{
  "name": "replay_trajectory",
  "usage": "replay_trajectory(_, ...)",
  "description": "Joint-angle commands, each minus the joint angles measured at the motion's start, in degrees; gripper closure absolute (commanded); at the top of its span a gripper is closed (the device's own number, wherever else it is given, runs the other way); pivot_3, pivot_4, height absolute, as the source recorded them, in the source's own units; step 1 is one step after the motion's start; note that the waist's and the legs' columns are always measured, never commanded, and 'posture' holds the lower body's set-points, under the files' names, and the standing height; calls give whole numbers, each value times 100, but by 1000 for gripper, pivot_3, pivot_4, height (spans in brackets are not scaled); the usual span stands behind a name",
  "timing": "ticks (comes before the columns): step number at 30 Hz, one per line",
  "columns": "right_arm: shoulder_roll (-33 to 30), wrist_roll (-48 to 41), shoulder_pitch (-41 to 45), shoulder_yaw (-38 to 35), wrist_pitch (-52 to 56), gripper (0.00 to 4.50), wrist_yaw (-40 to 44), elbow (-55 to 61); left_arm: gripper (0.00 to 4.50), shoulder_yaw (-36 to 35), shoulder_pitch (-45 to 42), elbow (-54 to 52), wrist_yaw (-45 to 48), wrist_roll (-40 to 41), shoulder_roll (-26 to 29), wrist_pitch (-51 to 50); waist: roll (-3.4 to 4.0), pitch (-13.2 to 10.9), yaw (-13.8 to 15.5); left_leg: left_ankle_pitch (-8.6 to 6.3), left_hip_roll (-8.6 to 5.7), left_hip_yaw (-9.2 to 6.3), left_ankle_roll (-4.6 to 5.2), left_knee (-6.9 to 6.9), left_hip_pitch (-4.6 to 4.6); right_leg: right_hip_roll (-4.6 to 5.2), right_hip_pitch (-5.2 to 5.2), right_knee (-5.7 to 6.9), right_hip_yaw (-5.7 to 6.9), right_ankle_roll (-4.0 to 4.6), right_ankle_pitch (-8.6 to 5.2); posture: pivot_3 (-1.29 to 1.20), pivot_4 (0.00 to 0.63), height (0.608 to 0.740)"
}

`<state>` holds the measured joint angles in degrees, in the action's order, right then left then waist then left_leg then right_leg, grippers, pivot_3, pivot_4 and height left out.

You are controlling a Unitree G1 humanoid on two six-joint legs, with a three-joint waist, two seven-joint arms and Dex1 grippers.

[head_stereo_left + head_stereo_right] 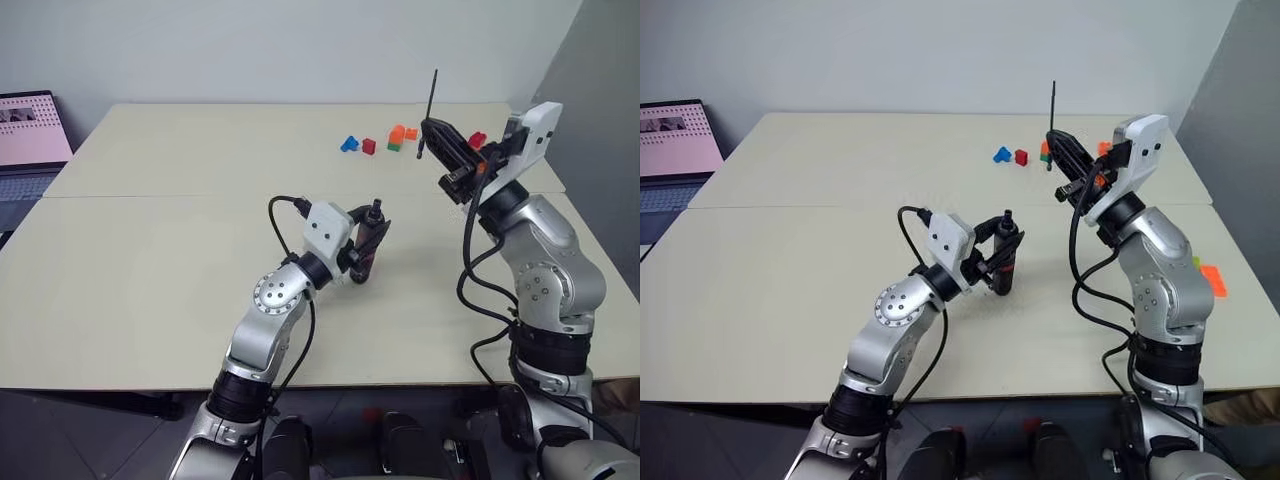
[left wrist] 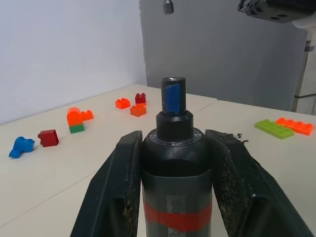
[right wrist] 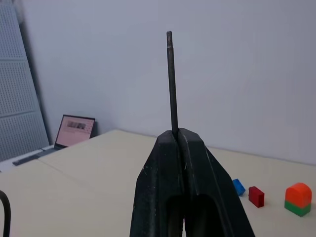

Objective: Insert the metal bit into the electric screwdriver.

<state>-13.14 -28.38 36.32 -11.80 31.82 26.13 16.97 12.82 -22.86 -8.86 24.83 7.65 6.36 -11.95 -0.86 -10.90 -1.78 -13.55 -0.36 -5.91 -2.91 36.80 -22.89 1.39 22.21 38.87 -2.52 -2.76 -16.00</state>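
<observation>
From the head views we see both arms raised over a pale, matt table (image 1: pixel 150 280). The left gripper (image 1: pixel 368 243) is clenched on the electric screwdriver (image 1: pixel 372 232), held upright near the middle of the table. To the right and farther away, the right gripper (image 1: pixel 432 130) pinches the metal bit (image 1: pixel 431 100), which stands nearly upright above it.

The left wrist view gives us what the head views cannot: the screwdriver's round, dark barrel sits between two rough black fingers (image 2: pixel 121 192), with a red band (image 2: pixel 177 217) low on the body and a blue mark on its narrow collar. The lower end of the bit (image 2: pixel 168 6) hangs above that collar, apart from it.

The right wrist view shows us the bit as a thin grey rod, slightly stepped at its top, rising from the tightly closed finger tips.

Small plastic bricks (image 1: pixel 368 146), blue, red, orange and green, lie on the far side of the table; a laptop (image 1: pixel 32 150) sits at the far left.
</observation>
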Motion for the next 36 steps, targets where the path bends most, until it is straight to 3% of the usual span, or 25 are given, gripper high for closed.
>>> replay_trajectory(1,110,-439,-2,1,77,4500,-135,439,2864,56,89,-170,-71,-59,-29,-40,0,0,0,0,0,-1,0,0,0,0,0,0,0,-1,0,0,150,740)
replay_trajectory(7,184,-546,-41,120,60,4500,-415,631,2864,14,97,-188,-113,-62,-10,-49,0,0,2,0,0,0,0,0,0,0,0,0,0,-3,-2,0,150,740)
replay_trajectory(18,491,-26,-767,993,-382,4500,-847,1258,2864,88,201,-336,-339,-139,-119,-72,0,0,0,0,1,-3,0,-4,-1,-1,1,-3,1,-24,-15,0,150,740)
replay_trajectory(36,696,-21,-1162,1444,-412,4500,-1028,1511,2864,25,358,-524,-439,-171,-76,-214,0,0,-3,0,2,-5,0,-11,-1,-2,3,-10,1,-25,-18,0,150,740)
